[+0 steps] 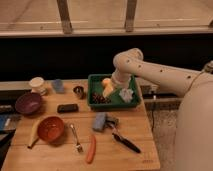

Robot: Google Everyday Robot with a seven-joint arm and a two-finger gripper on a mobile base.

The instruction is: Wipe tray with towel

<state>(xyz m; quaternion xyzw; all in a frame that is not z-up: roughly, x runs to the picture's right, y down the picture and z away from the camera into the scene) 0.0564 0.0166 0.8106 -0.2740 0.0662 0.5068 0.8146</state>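
A green tray (93,102) stands at the back right of the wooden table. Inside it lie a pale crumpled towel (126,94) at the right and a dark reddish thing (98,97) at the left. My gripper (118,85) reaches down towards the tray from the right, between the dark reddish thing and the towel. The white arm (155,71) arches over the tray's right rim and hides part of it.
On the table: a purple bowl (27,103), white cup (36,84), blue cup (58,85), small dark cup (78,91), black block (67,108), orange bowl (49,128), banana (33,138), fork (76,139), carrot (91,148), grey-blue sponge (100,121), black-handled tool (123,140).
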